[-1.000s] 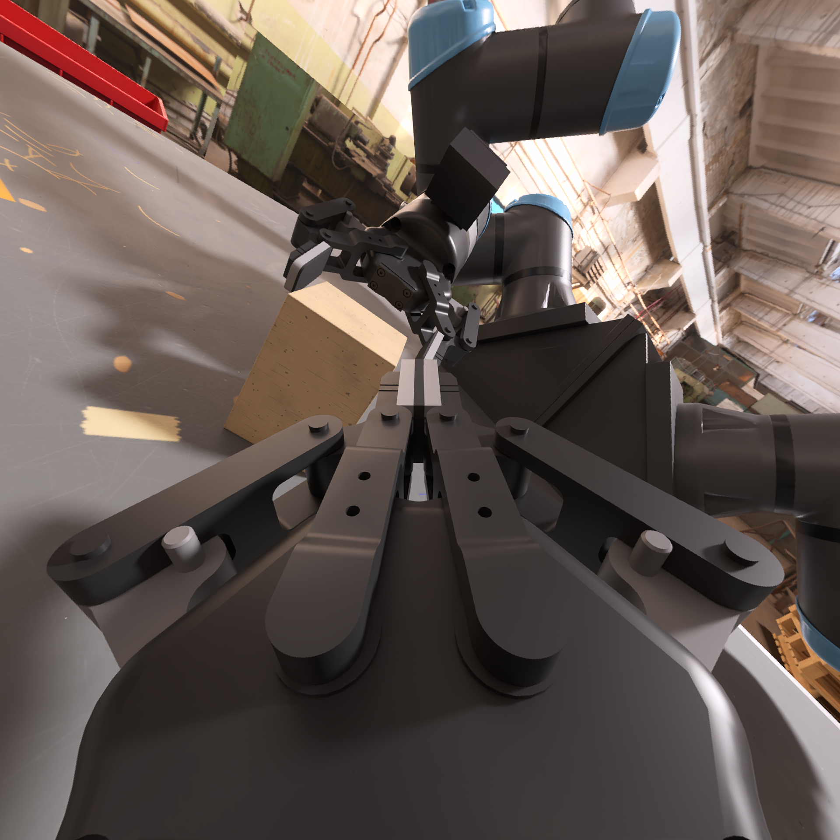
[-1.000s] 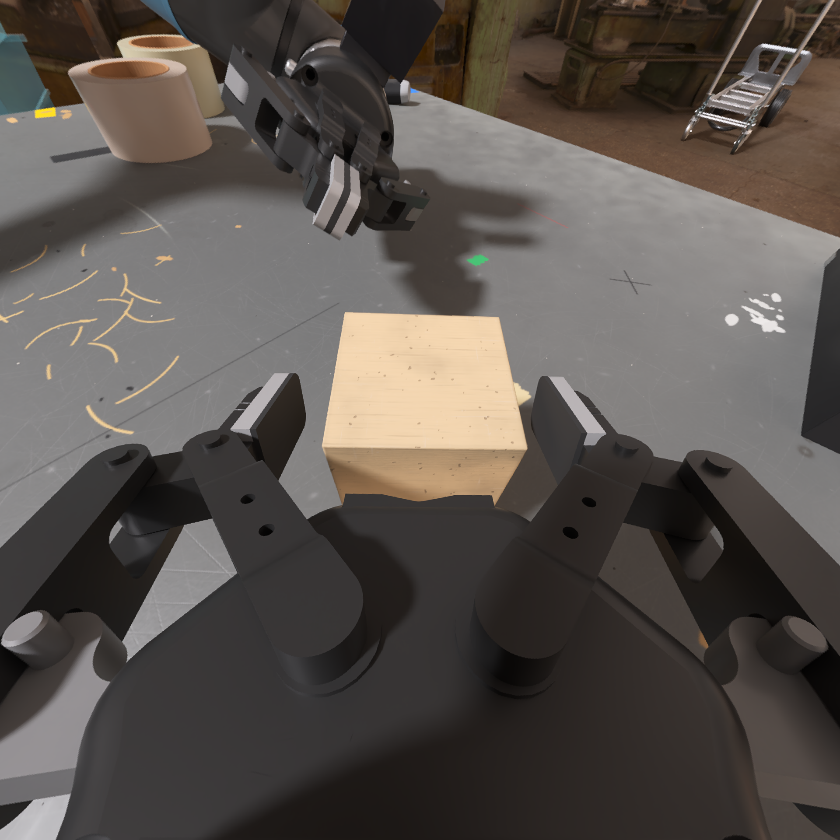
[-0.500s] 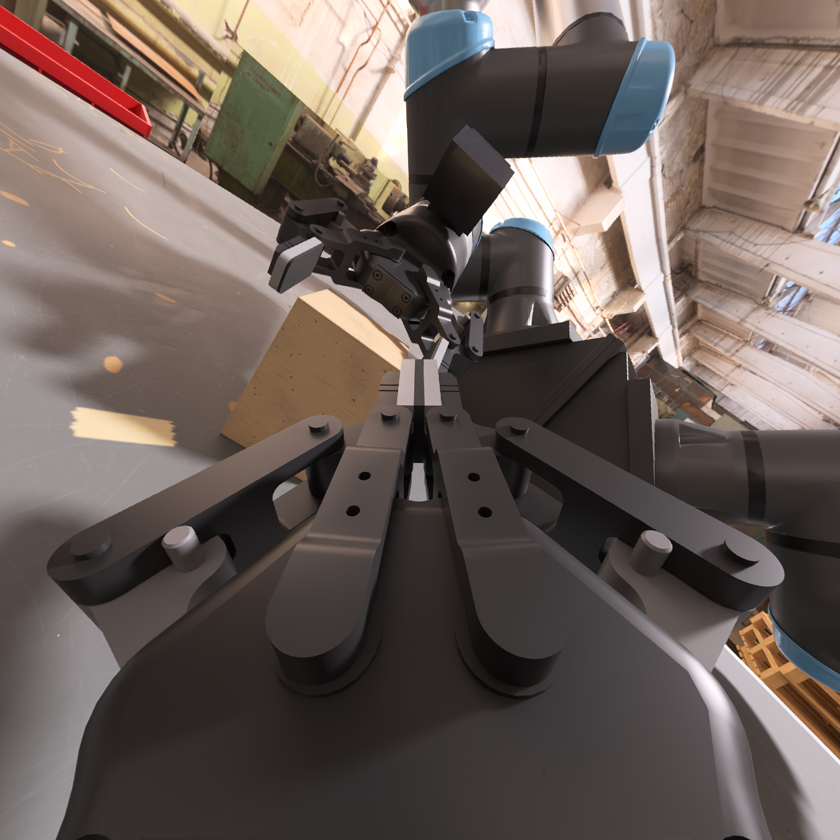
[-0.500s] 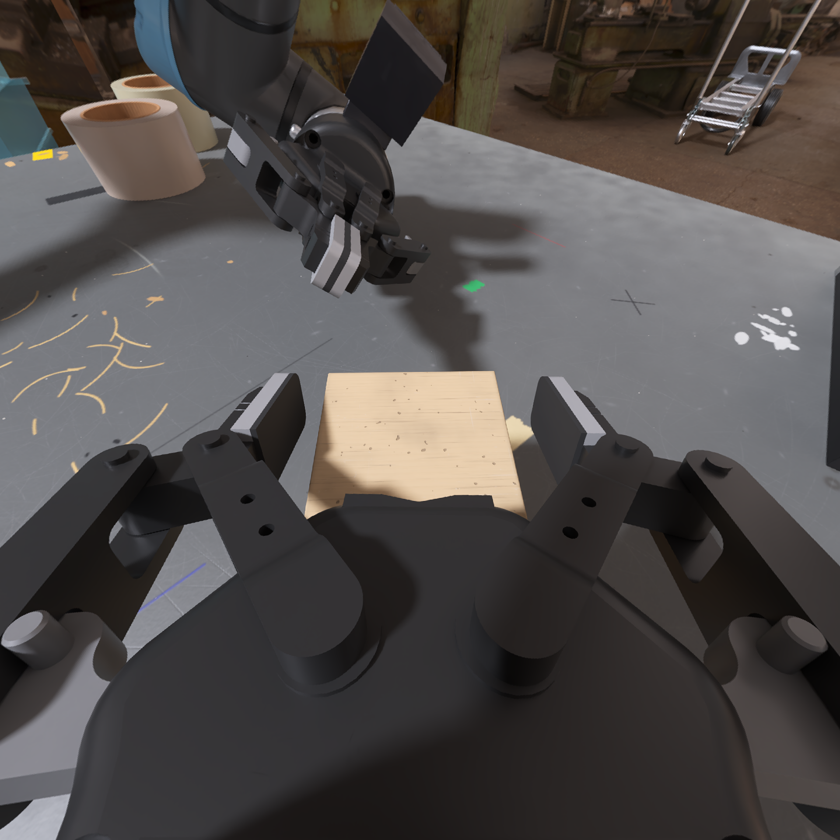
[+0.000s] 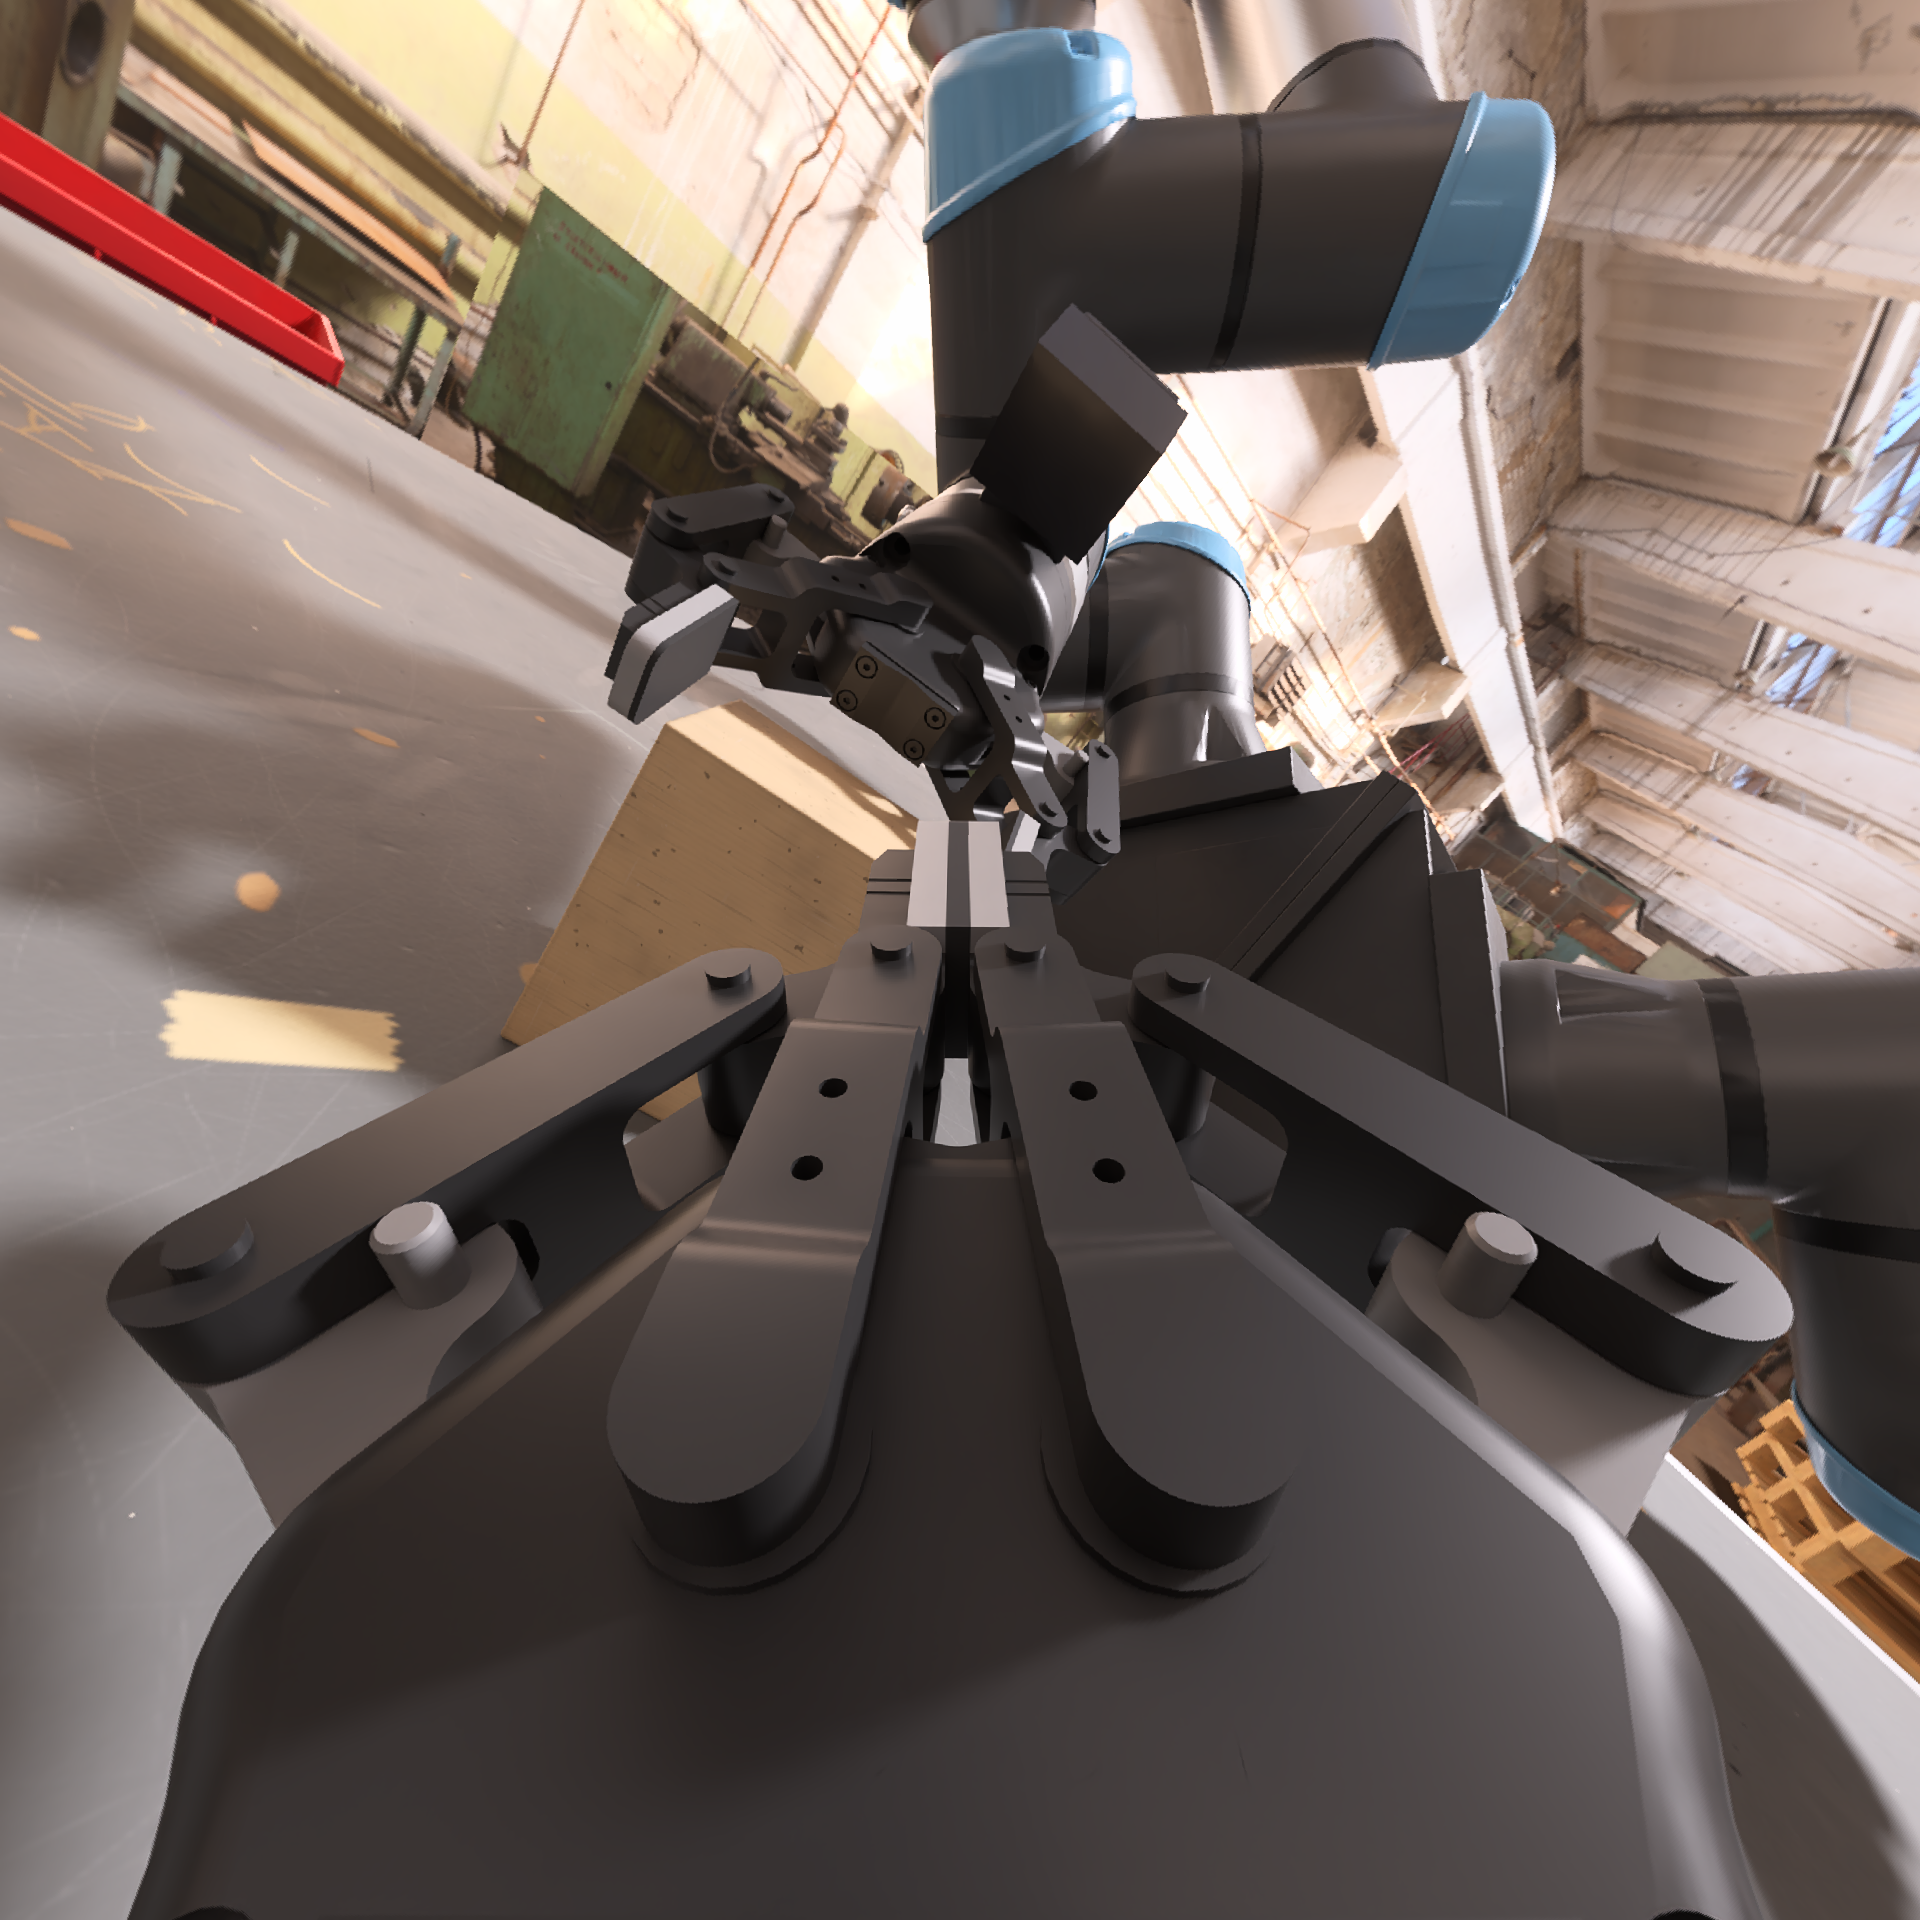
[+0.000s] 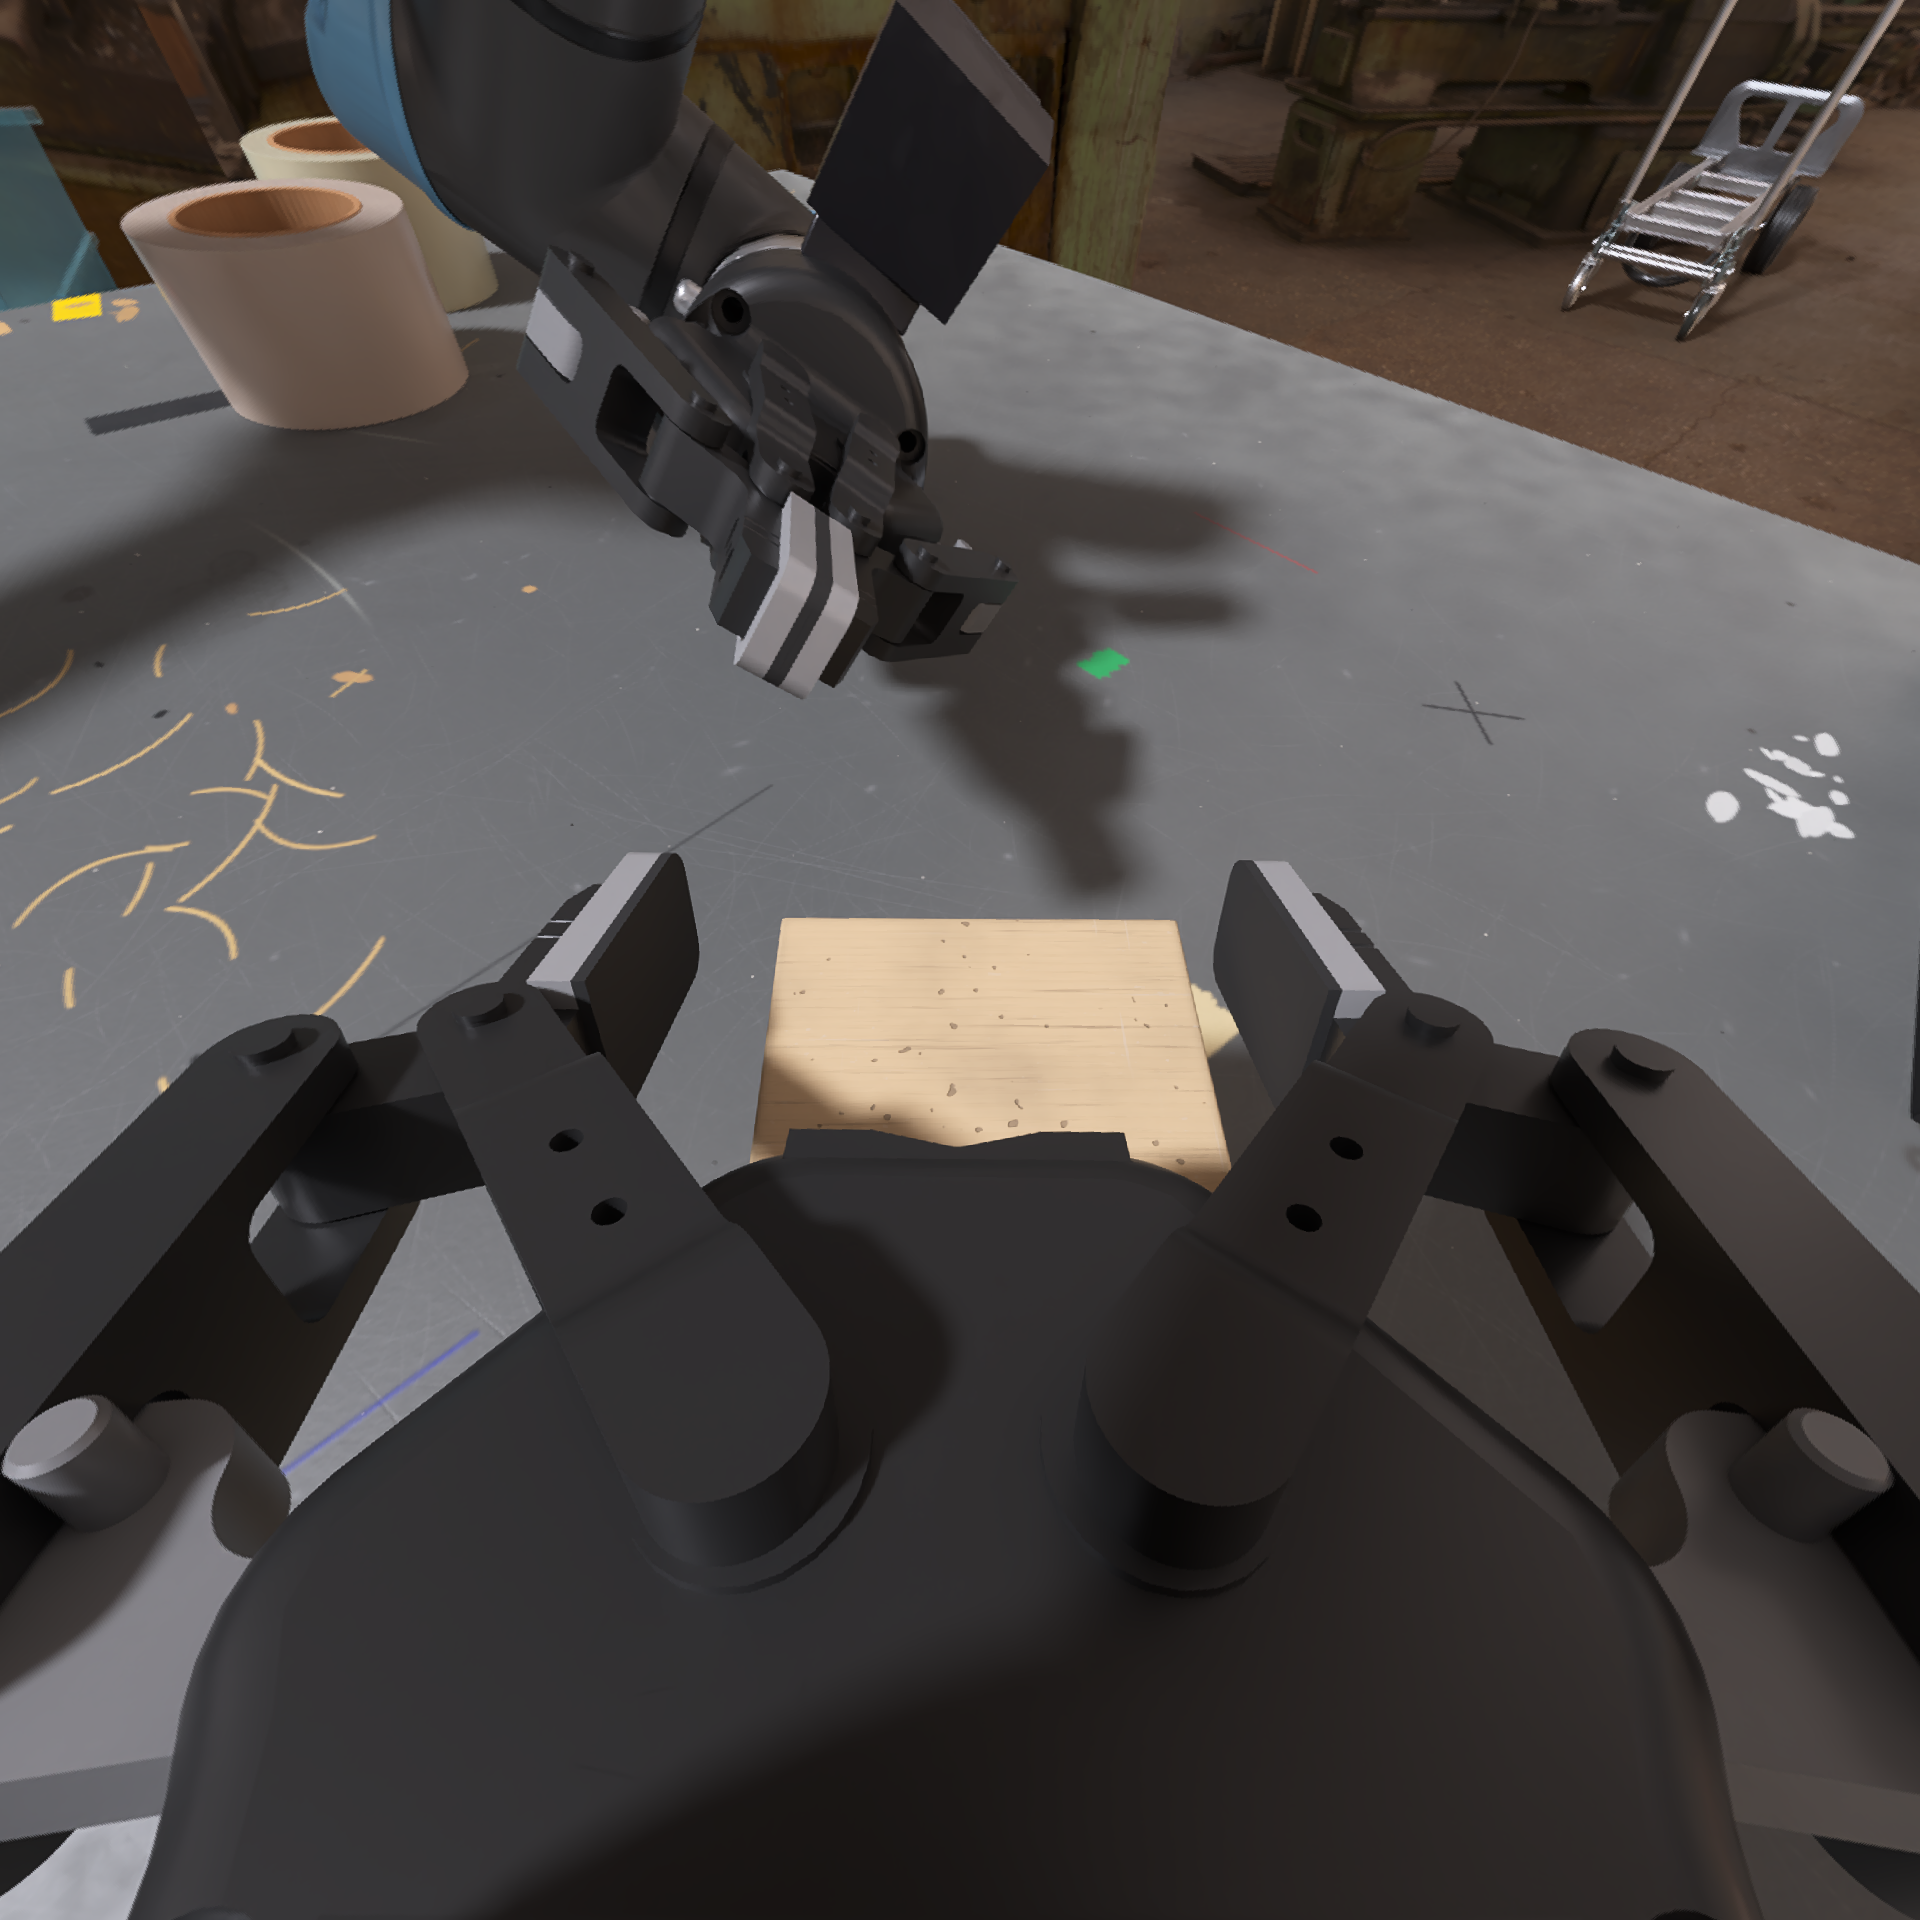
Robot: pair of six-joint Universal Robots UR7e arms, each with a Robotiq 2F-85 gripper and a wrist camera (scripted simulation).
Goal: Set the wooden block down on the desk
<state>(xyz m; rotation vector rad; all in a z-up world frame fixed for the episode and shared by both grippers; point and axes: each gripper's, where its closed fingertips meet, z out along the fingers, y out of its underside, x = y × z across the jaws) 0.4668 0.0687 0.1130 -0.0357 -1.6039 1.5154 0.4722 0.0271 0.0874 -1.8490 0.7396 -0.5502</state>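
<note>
The wooden block [image 6: 987, 1029] is a pale cube resting on the grey desk [image 6: 1351, 935]. My right gripper [image 6: 961, 935] is open and empty, above the block, with its fingers apart from the block's sides. The block also shows in the left wrist view [image 5: 717, 862], with the right gripper [image 5: 831, 707] open above it. My left gripper [image 5: 958, 868] is shut and empty, hovering above the desk beyond the block; in the right wrist view it [image 6: 795, 623] shows with pads pressed together.
Two tape rolls [image 6: 291, 301] stand at the far left of the desk. A dark box-shaped mount [image 5: 1278, 904] sits by the block in the left wrist view. Orange scribbles [image 6: 208, 821], a green mark [image 6: 1103, 663] and white splatter [image 6: 1787, 795] lie on the desk. The desk's far edge [image 6: 1455, 416] runs diagonally.
My right gripper has moved forward over the block, which stays on the desk and now sits lower in its view. My left gripper has stayed shut and risen a little.
</note>
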